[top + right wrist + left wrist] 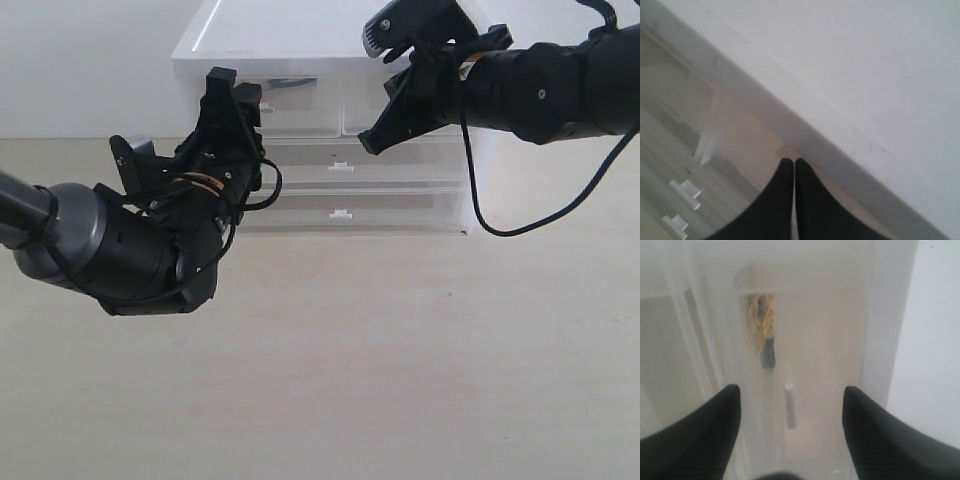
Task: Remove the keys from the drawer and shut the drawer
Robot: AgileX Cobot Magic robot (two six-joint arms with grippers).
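The drawer (296, 112) is the left half-width one in the top row of a translucent white cabinet, and its front sits flush. In the left wrist view the keys (762, 325) show blurred through the drawer's (815, 340) front as a gold bunch with a dark cord end. My left gripper (236, 90) (791, 394) is open right in front of the drawer, a finger on each side of its white tab handle (790, 412), not touching it. My right gripper (368, 145) (793, 161) is shut on nothing, by the cabinet's upper right front.
The right-hand half-width drawer (352, 118) is partly hidden by my right arm. Two full-width drawers (341, 166) (341, 214) lie below. The cabinet top (865, 65) fills the upper right of the right wrist view. Bare wooden tabletop (400, 350) extends in front of the cabinet.
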